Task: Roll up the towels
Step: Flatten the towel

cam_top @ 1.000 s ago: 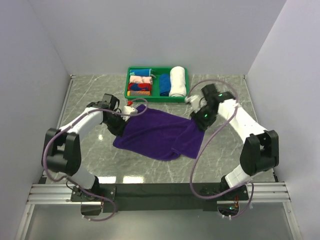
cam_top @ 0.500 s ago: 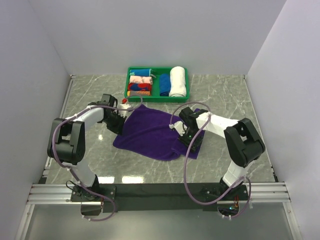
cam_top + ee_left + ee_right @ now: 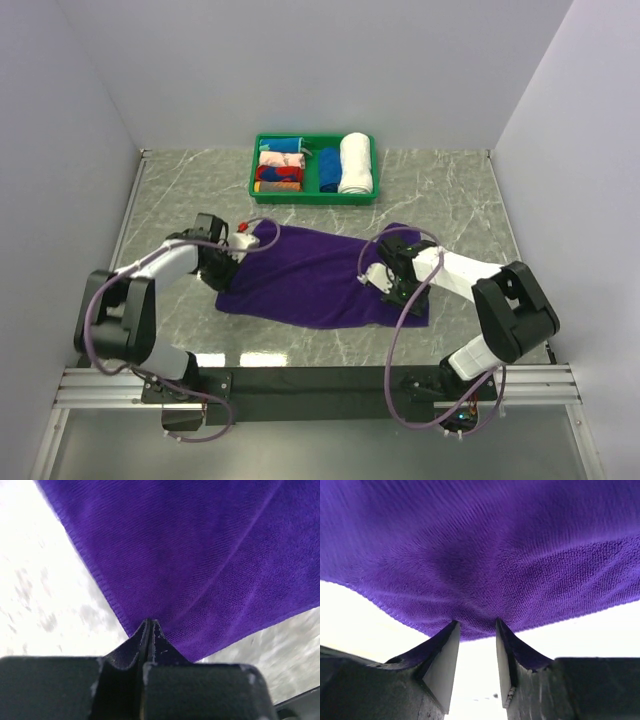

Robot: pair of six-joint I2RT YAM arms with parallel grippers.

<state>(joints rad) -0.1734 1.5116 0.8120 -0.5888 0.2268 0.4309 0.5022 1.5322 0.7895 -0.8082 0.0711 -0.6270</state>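
Observation:
The deep-purple towel [image 3: 310, 275] lies spread nearly flat across the middle of the table. My left gripper [image 3: 222, 268] is at its left edge. In the left wrist view the jaws [image 3: 149, 622] are pressed together on the hem of the towel [image 3: 200, 555], and creases run out from the tips. My right gripper [image 3: 383, 278] is on the towel's right part. In the right wrist view it [image 3: 476, 625] is open, with both tips touching the edge of the towel [image 3: 495, 545] and bare table showing between them.
A green tray [image 3: 312, 198] stands at the back centre. It holds a thick white rolled towel [image 3: 355, 163], a bright blue rolled towel [image 3: 328, 168] and several colourful rolled cloths [image 3: 280, 165]. Grey walls close in the left, right and back sides.
The towel's folded right side has been pulled out, so it lies flatter and wider. My left gripper has moved toward the near left with the edge. My right gripper has shifted right.

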